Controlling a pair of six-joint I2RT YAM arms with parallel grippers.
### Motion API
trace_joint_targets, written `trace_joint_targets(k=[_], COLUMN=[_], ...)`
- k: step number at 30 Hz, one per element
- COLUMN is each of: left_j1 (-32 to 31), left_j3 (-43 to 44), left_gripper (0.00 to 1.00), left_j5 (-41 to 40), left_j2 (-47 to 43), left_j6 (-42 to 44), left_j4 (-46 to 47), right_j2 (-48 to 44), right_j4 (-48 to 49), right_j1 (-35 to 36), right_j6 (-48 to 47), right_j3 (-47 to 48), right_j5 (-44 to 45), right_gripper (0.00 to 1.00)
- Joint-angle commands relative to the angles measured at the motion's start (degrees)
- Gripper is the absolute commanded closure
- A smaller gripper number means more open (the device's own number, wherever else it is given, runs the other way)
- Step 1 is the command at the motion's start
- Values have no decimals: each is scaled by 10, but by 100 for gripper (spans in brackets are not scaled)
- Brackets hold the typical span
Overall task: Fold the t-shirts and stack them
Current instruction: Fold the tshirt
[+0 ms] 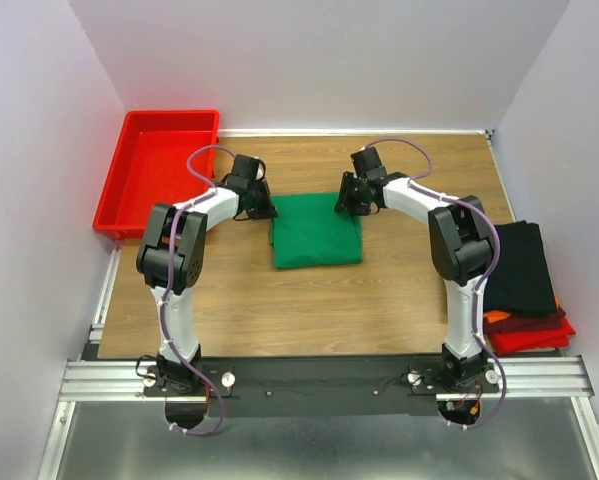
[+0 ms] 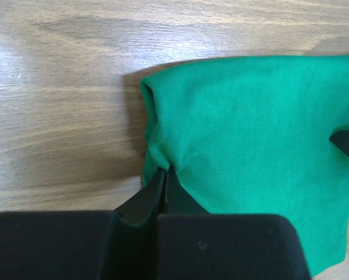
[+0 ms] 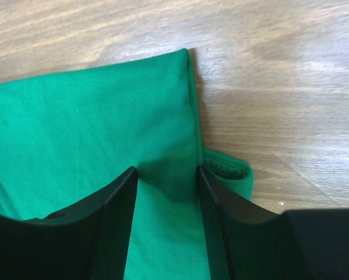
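On our wooden table [image 1: 309, 300] the green t-shirt [image 1: 317, 232] lies folded at the middle, between our two arms. The folded stack [image 1: 524, 290], black on top, sits at the table's right edge. Our left gripper [image 2: 164, 178] is pinched on the shirt's left edge. Our right gripper [image 3: 167, 172] stands spread, with cloth lying between its fingers.

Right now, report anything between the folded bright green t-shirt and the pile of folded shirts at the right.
Nothing lies on the wooden table between the green t-shirt and the black-topped pile; only the right arm's elbow stands there.
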Motion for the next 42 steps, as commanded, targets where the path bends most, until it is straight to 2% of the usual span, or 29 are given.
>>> trace_joint_targets(k=[1, 3, 7, 9, 10, 12, 13, 16, 27, 33, 35, 36, 38, 39, 40, 41, 42], left_j1=[-4, -4, -4, -4, -4, -4, -4, -4, -4, -11, -13, -13, -13, -13, -13, -13, -13], left_j3=[22, 27, 37, 42, 40, 32, 29, 25, 27, 31, 26, 23, 21, 21, 20, 19, 19], left_gripper=[100, 96, 80, 78, 71, 65, 57, 55, 55, 59, 62, 65, 75, 78, 82, 90, 93], left_j5=[-14, -14, -8, -24, -28, -42, -44, -60, -44, -8, 0, 2, 8, 9, 12, 14, 14], left_j2=[-1, -5, -17, -24, -28, -41, -45, -50, -3, 25, 25, 25, 23, 22, 20, 17, 13], left_j6=[19, 28, 42, 47, 48, 49, 50, 51, 50, 48, 44, 42, 40, 39, 38, 37, 35], left_j4=[-18, -21, -27, -41, -42, -46, -46, -55, -44, -31, -26, -23, -21, -21, -21, -21, -20], right_j2=[12, 9, 11, 18, 21, 28, 32, 42, 71, 74, 71, 70, 66, 64, 62, 60, 51], right_j4=[15, 19, 28, 30, 35, 43, 49, 57, 63, 71, 73, 73, 73, 73, 73, 73, 73], right_j1=[3, 3, 2, 3, 2, 3, 3, 3, 3, 3, 3, 3, 3, 2, 3, 3, 3], right_j6=[0, 0, -4, -6, -8, -11, -12, -15, -17, -9, -6, -4, -1, 1, 5, 8, 12], right_j3=[17, 16, 18, 25, 27, 29, 31, 37, 56, 48, 47, 46, 45, 45, 43, 42, 39], right_j5=[44, 53, 61, 60, 58, 54, 49, 42, 45, 32, 31, 32, 32, 31, 31, 32, 31], right_gripper=[47, 47, 47, 47, 47, 47, 47, 47, 48, 51, 56, 62, 68, 73, 83, 87, 93])
